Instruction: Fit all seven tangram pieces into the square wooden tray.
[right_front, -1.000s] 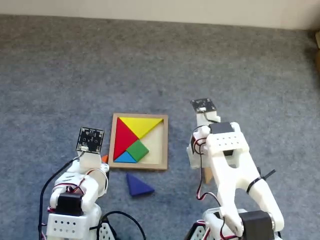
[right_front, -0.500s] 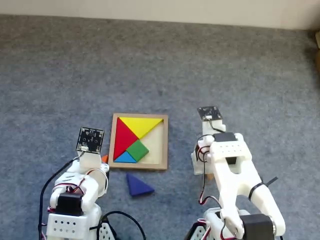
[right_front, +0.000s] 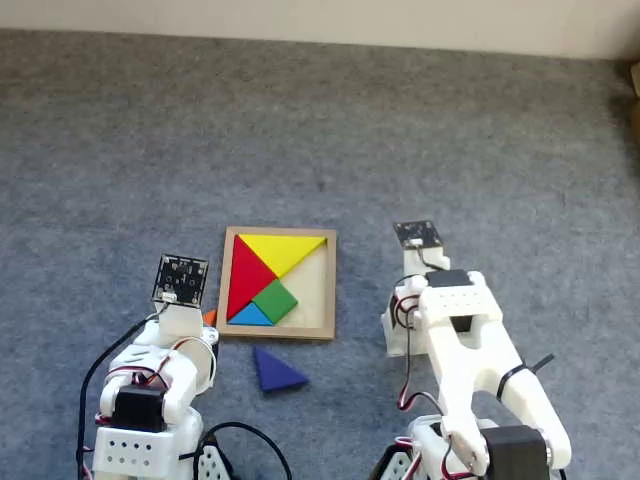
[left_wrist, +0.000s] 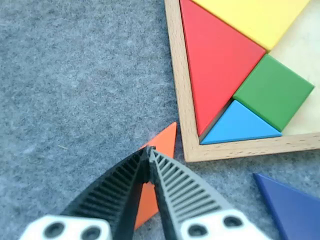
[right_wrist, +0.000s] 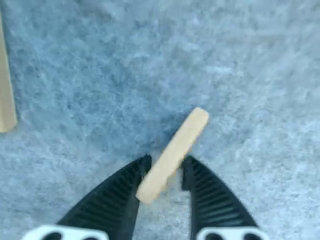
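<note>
R gripper (right_wrist: 165, 161) is clamped on a pale wood piece (right_wrist: 180, 142). The piece is up on its thin edge and tilted, over the gray carpet (right_front: 450, 130), off to the side of the square wooden tray (right_front: 313, 295). L gripper (left_wrist: 149, 151) has its jaws pressed together w/ nothing in them. Its tips hang right over an orange piece (left_wrist: 164, 142) that lies flat just beside a tray corner.

In the tray: yellow triangle (right_front: 283, 250), red triangle (right_front: 245, 280), green square (right_front: 274, 299), light blue triangle (right_front: 250, 314), all flat and snug. The bare patch is on the side nearest the R arm. A dark blue triangle (right_front: 277, 371) lies on the carpet near the tray.

The pieces look light, hard, flat and smooth, so prob. slippy. Best hold is across two straight edges near the middle, not at a pointy tip. The one in the R jaws sits crooked, so it could twist or pop out.
</note>
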